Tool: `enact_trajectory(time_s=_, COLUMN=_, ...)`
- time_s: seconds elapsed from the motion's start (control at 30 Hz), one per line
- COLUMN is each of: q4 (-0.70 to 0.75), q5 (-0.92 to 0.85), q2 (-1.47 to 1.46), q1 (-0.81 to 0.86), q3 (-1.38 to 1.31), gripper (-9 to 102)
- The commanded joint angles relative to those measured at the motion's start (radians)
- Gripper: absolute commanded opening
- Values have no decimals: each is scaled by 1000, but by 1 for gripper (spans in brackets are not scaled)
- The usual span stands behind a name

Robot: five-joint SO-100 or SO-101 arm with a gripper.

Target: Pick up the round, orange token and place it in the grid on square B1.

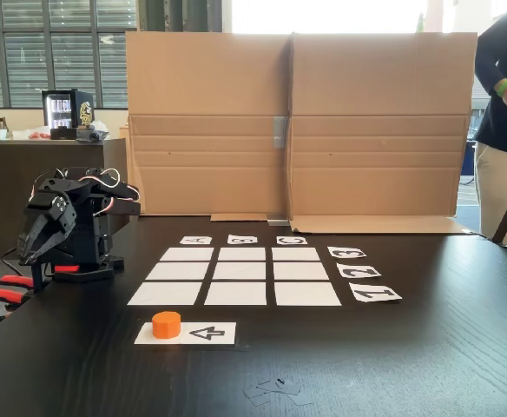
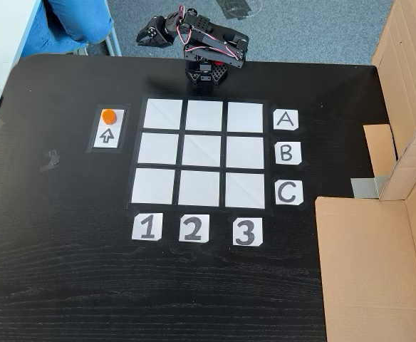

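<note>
Small bright orange puck-like token (image 1: 167, 324) sat on white arrow-printed paper strip (image 1: 208, 333), well apart from folded black claw (image 1: 38, 246); jaws fully shut. Probably light, rigid, best pinched across round sides.

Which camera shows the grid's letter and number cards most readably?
The fixed view from above: the cards read upright beside the grid. The low fixed view shows them foreshortened, sideways and small along the grid's far and right edges.
</note>
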Motion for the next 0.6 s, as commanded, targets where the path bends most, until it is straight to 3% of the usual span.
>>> enact_trajectory(time_s=0.0, q4=-12, q5=0, q2=-98, q1=-17, q3=-110, gripper=-1)
enact_trajectory(time_s=0.57, q4=143, q5=-21, q2=-555, q1=-110, q3=-529, gripper=0)
